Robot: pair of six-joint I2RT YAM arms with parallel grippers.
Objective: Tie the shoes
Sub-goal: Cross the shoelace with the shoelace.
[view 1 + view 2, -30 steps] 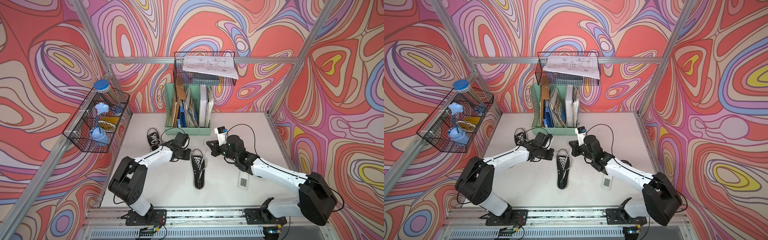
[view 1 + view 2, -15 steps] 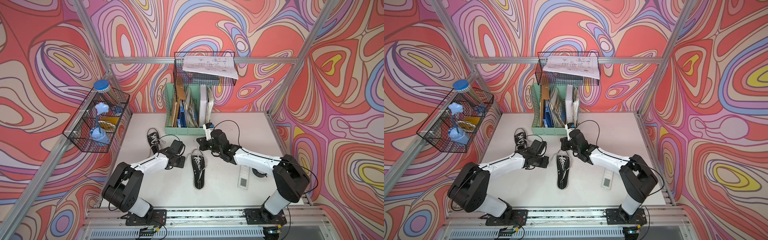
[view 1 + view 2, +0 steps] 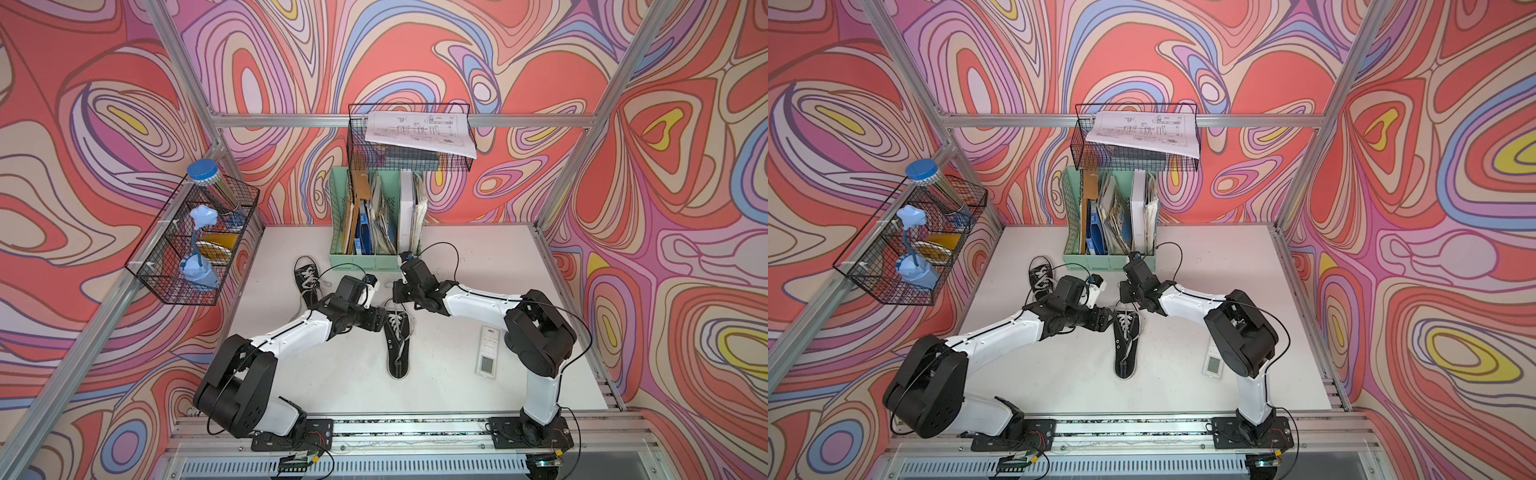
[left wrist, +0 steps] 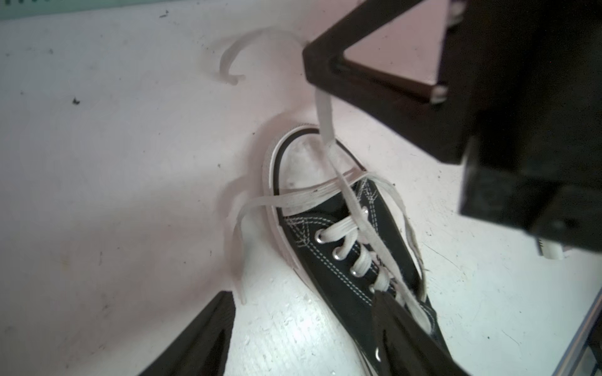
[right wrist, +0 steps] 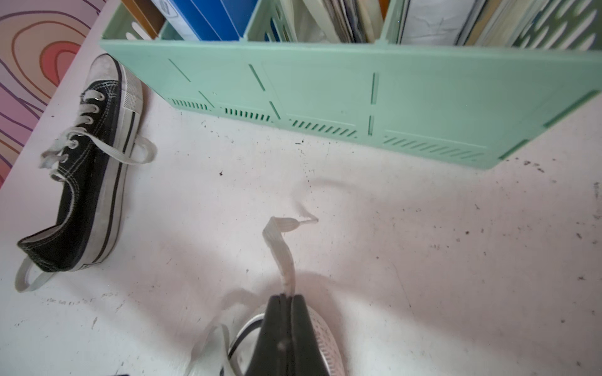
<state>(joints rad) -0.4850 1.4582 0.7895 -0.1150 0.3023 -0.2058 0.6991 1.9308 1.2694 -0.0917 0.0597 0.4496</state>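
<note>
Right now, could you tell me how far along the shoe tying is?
Done: nothing; neither shoe shows a bow. In hand: the right gripper pinches one lace of the near shoe, drawn over its toe; the left gripper hangs open over that shoe. Left: that knot, then the far shoe, laces loose.

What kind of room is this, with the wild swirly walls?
Probably a robot test booth, staged like a desk: aluminium frame around printed walls, left arm and right arm bolted to a front rail, a green file organizer as prop.
</note>
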